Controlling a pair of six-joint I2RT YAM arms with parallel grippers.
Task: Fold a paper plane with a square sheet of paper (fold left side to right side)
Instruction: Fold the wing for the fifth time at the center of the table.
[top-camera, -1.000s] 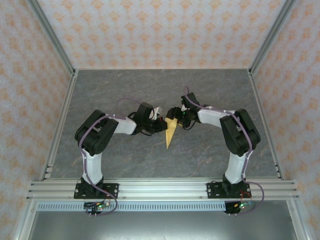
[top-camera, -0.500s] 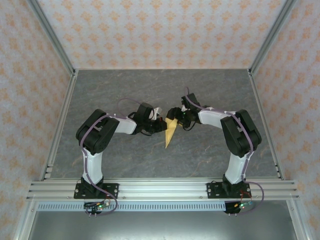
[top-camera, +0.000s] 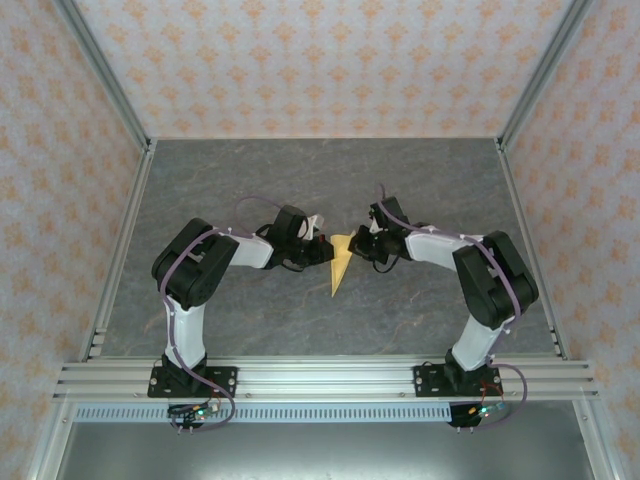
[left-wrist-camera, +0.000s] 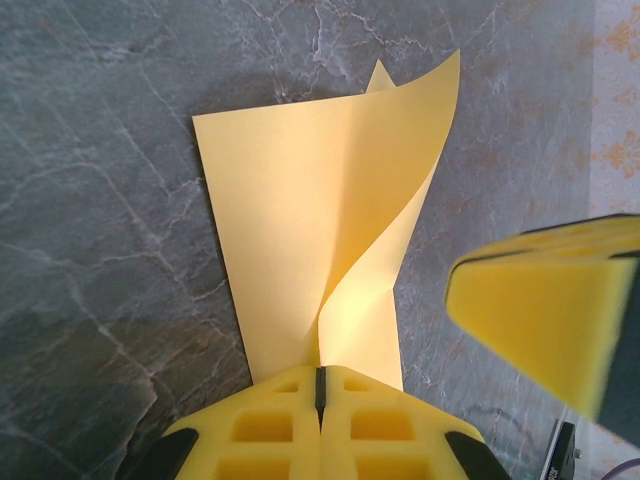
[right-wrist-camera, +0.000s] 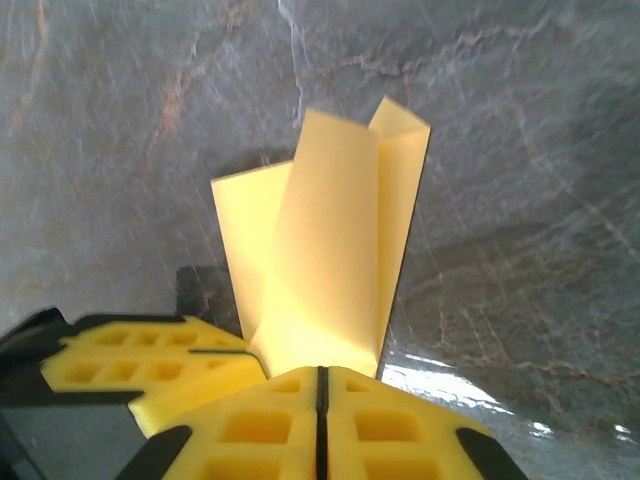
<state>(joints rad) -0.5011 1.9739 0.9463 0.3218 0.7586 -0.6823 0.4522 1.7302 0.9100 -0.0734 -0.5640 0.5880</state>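
Yellow paper plane (top-camera: 340, 266), wide end clamped by left fingers (left-wrist-camera: 265, 432); by right fingers (right-wrist-camera: 258, 432)

The left arm (top-camera: 200, 265) and the right arm (top-camera: 490, 275) rise from their bases with elbows bowed outward, forearms turning in toward each other. The left gripper (top-camera: 325, 250) has its yellow pads (left-wrist-camera: 270, 425) pressed flat together, pinching one edge of the folded yellow paper (top-camera: 341, 268). The right gripper (top-camera: 360, 243) faces it, its pads closing on the opposite edge. The two grippers sit just beside each other.
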